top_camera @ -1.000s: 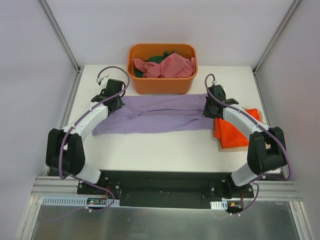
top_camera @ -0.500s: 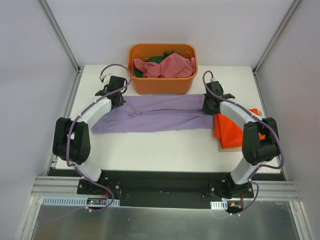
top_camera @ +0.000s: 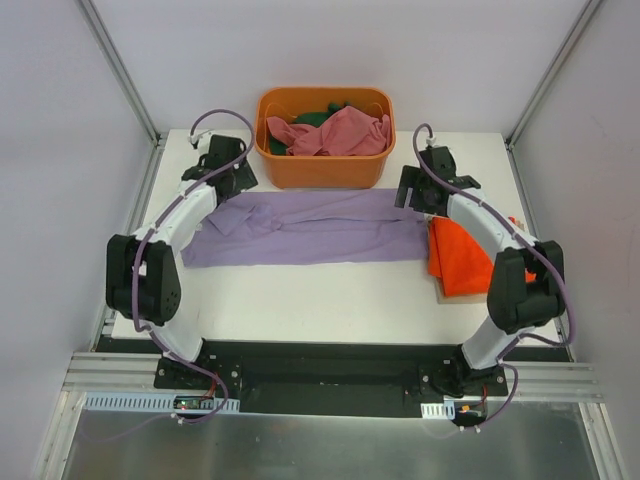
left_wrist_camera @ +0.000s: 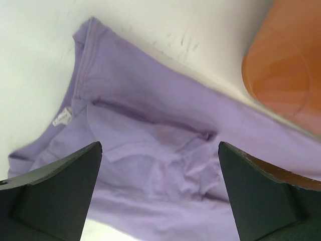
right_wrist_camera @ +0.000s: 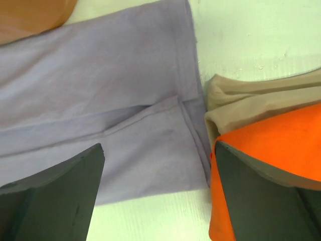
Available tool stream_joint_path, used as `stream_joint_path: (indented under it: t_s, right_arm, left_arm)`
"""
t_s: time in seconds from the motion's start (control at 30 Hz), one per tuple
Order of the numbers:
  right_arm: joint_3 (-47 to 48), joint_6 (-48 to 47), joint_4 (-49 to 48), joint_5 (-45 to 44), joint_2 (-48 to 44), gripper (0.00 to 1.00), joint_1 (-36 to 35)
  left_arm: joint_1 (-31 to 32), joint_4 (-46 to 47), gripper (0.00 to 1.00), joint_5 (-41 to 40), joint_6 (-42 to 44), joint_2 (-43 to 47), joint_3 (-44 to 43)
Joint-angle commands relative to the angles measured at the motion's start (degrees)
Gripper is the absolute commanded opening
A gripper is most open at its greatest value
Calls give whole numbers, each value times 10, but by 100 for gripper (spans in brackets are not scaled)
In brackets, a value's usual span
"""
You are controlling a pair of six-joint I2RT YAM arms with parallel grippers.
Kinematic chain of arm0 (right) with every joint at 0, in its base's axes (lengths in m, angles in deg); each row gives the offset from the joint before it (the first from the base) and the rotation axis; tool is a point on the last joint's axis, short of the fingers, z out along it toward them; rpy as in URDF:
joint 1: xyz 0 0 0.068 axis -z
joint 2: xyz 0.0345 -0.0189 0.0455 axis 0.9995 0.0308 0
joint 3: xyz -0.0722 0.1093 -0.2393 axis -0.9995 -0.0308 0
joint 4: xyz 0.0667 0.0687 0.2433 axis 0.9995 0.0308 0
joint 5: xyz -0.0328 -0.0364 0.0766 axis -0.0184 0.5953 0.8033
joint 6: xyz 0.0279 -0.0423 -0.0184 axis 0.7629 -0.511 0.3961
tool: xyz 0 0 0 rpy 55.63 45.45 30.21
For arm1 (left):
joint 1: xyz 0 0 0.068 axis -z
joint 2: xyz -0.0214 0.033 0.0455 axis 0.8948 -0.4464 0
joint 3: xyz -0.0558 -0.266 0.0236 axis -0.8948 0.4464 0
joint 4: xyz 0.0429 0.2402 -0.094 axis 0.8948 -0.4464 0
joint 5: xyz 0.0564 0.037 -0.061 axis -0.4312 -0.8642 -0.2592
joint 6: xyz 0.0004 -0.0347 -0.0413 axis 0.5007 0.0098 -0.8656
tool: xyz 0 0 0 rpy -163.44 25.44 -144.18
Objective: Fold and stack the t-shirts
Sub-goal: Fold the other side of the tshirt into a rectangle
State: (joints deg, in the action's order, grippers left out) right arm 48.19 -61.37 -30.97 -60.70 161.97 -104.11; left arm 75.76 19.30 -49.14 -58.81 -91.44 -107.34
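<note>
A lavender-purple t-shirt (top_camera: 310,228) lies in a long folded band across the table, just in front of the tub. My left gripper (top_camera: 228,177) hovers over its left end, open, with rumpled purple cloth (left_wrist_camera: 165,115) below and nothing between the fingers (left_wrist_camera: 55,191). Over the shirt's right hem (right_wrist_camera: 185,75) my right gripper (top_camera: 414,190) is also open and empty. A folded orange-red t-shirt (top_camera: 463,262) lies right of the purple one, on a tan cloth (right_wrist_camera: 241,98). A dusty pink t-shirt (top_camera: 335,132) and a dark green one (top_camera: 316,117) are in the tub.
The rigid orange tub (top_camera: 325,172) stands at the back middle, close behind both grippers. The white table (top_camera: 320,295) ends in metal frame posts at the back corners. The arm bases sit on the black rail along the near edge.
Both grippers have opened and let go of the purple shirt, which now lies flatter. Both have lifted off it and drawn slightly back toward the tub.
</note>
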Motion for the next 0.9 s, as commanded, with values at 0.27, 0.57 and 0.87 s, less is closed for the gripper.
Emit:
stream_joint_path:
  t_s: [0.27,0.57,0.87]
  right_arm:
    - [-80,-32,-60,216,-15,96,-48]
    - [-71,-20,-38,189,53,96,-40]
    - [-95,-19,-27,166,62,96,-14]
  left_arm:
    - [-1,39,99,318,-14,44,121]
    - [-4,41,99,243,8,-73,58]
    - [-77,28,99,152,71,-186,-102]
